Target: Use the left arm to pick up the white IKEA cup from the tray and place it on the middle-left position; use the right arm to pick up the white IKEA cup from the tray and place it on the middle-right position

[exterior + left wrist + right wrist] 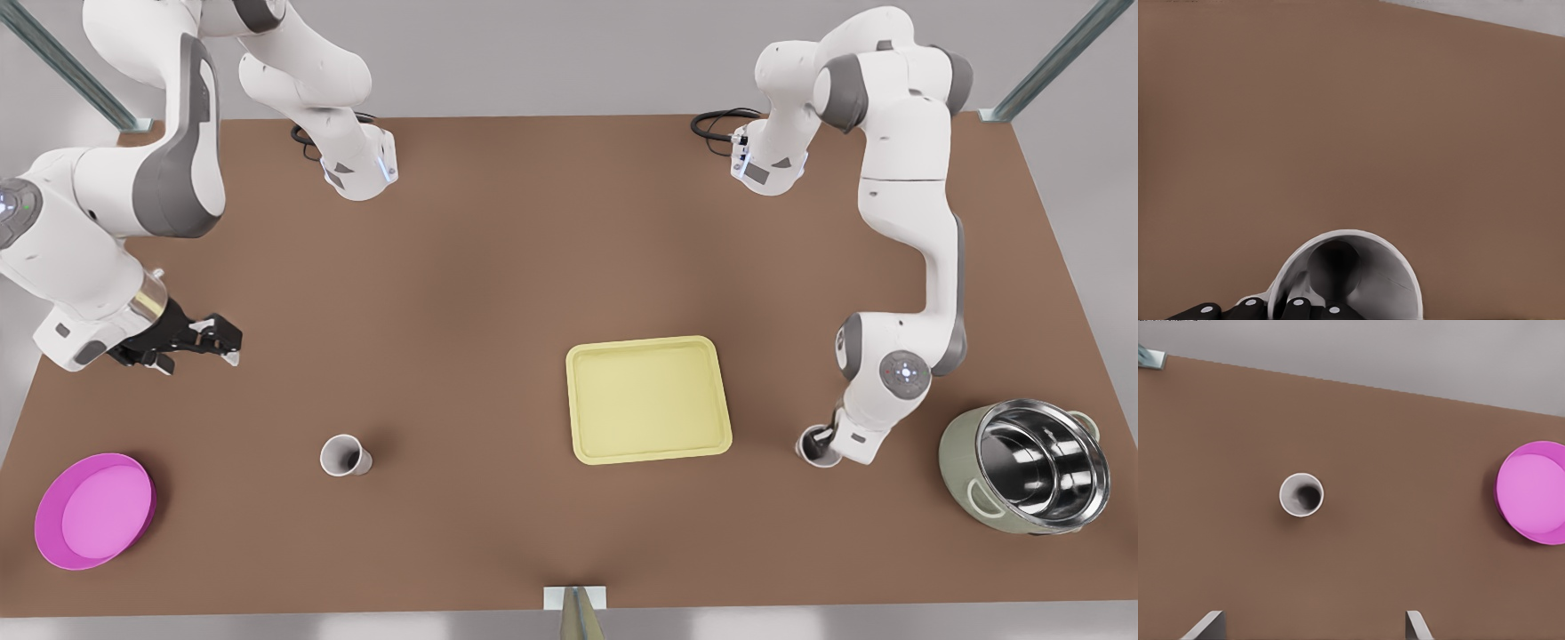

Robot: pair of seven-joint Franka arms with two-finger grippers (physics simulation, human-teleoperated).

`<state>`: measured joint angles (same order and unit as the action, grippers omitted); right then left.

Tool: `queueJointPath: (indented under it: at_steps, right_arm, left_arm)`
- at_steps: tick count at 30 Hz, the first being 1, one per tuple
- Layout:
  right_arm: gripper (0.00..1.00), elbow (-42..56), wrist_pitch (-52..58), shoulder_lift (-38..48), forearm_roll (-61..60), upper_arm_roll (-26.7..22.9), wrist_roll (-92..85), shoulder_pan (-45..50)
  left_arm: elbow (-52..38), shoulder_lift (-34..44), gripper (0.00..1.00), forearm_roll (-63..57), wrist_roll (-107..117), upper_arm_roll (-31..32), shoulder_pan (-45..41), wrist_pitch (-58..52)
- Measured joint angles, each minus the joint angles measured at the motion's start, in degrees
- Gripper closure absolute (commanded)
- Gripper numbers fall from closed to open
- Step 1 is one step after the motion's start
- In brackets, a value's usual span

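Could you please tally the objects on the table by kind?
White cups: 2 (one standing free, one gripped by the left tool)
Yellow tray: 1
Pink dish: 1
Steel-lined green pot: 1
Total: 5
The right tool hovers open near the front view's left edge.

Brown table [498,267]: tray [648,400], two cups [344,456] (upright), pink dish [94,510], pot [1027,467].

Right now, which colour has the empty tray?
Pale yellow; the tray shows best in the front view.
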<state>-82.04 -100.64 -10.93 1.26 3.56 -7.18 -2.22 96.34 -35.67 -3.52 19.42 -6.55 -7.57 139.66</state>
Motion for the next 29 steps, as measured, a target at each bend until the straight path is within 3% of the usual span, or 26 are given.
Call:
queueJointPath:
  at_steps: [7,8,9,10,19,21,24,26,29]
  right_arm:
    - [0.00,1.0,-1.6,-0.3,-0.1,-0.5,0.8,-1.1]
    - [0.00,1.0,-1.7,-0.4,-0.1,-0.4,0.9,-1.0]
    - [0.00,1.0,-1.8,-0.5,-0.1,-0.4,1.0,-0.9]
    - [0.00,1.1,-1.9,-0.5,-0.1,-0.4,1.1,-0.9]
    - [0.00,1.1,-2.2,-0.7,-0.1,-0.4,1.7,-1.0]
    - [0.00,1.1,-2.2,-0.7,-0.1,-0.4,1.8,-1.0]
    - [0.00,1.1,-2.3,-1.0,0.0,-0.4,2.0,-0.9]
    - [0.00,1.1,-2.3,-1.1,0.0,-0.4,2.1,-0.9]
    - [0.00,1.1,-2.3,-1.1,0.0,-0.4,2.2,-0.9]
  left_arm:
    - [0.7,-2.0,0.77,0.4,-3.0,-0.3,0.2,8.8]
    - [0.7,-2.0,0.67,0.8,-3.4,-0.3,0.2,9.5]
    - [0.7,-2.0,0.10,1.2,-3.9,-0.3,0.2,10.1]
    - [0.7,-2.0,0.00,1.6,-4.4,-0.3,0.2,10.5]
    - [0.7,-2.1,0.00,3.1,-8.6,-0.3,0.2,12.6]
    - [1.0,1.2,0.00,2.7,-9.0,-0.2,-0.1,10.8]
    - [-7.6,14.3,0.00,2.2,-9.4,1.6,-1.0,-5.5]
    - [-18.0,17.2,0.00,2.3,-9.6,3.6,-1.1,-19.4]
    - [-21.9,21.2,0.00,2.9,-9.8,5.1,-1.3,-35.3]
